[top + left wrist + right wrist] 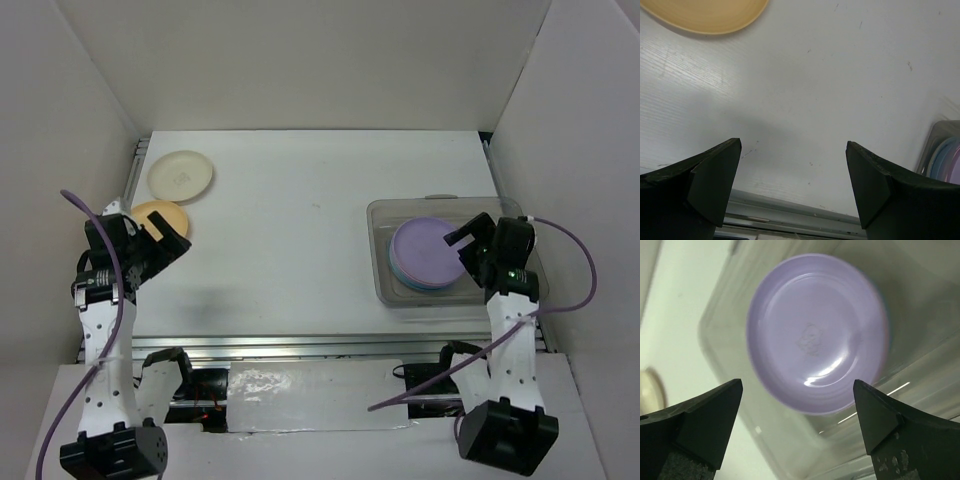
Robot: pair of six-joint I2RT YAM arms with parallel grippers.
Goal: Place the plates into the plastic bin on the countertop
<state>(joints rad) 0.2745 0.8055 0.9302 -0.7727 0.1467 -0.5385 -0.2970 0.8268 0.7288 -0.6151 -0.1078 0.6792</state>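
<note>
While left gripper [792, 150], right gripper [797, 387] gaped empty: right over lavender plate [815, 335] in bin [374, 255].

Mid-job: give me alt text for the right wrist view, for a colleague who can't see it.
A lavender plate lies face up inside the clear plastic bin, below the right gripper, whose dark jaws stand open and empty in the bottom corners. At far left, the edge of a cream plate shows on the white countertop.
</note>
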